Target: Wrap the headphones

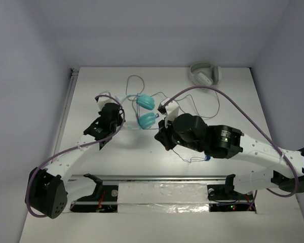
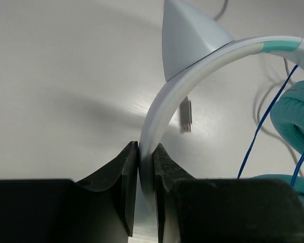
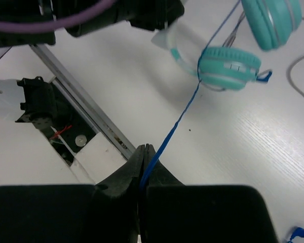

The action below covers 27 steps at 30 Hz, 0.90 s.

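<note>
The headphones [image 1: 146, 110] with teal ear cups are held up above the table, left of its middle, between my two arms. My left gripper [image 2: 145, 158] is shut on their white headband [image 2: 164, 109], which has a white cat-ear point [image 2: 185, 38]; a teal cup [image 2: 296, 114] shows at the right of that view. My right gripper [image 3: 147, 154] is shut on the thin blue cable [image 3: 180, 121], which runs taut up to the teal cups [image 3: 228, 68]. In the top view the left gripper [image 1: 116, 123] is left of the cups and the right gripper [image 1: 161, 132] is just right of them.
Grey-white headphones [image 1: 204, 74] lie at the back right, their grey cable [image 1: 202, 104] looping across the table. The blue cable's plug end [image 1: 206, 158] lies near the front. A metal rail [image 1: 157, 177] runs along the near edge. White walls enclose the table.
</note>
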Motion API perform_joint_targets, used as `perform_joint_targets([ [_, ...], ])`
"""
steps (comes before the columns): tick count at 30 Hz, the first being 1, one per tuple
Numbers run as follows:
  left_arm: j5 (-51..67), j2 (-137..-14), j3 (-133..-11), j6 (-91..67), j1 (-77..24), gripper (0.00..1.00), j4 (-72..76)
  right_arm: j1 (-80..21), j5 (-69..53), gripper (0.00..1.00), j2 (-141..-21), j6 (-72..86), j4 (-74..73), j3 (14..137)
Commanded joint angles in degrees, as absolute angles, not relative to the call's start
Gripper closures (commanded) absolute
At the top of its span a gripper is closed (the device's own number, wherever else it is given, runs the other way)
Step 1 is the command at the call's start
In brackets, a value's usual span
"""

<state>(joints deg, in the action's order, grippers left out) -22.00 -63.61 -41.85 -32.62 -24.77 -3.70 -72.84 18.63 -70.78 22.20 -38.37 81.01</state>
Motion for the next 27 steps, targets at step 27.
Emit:
perform_joint_targets([
  [27, -4.41, -63.99, -52.12, -15.04, -37.71, 1.00, -16.26, -45.98, 19.59, 1.00, -76.82, 12.84, -25.67, 78.15],
])
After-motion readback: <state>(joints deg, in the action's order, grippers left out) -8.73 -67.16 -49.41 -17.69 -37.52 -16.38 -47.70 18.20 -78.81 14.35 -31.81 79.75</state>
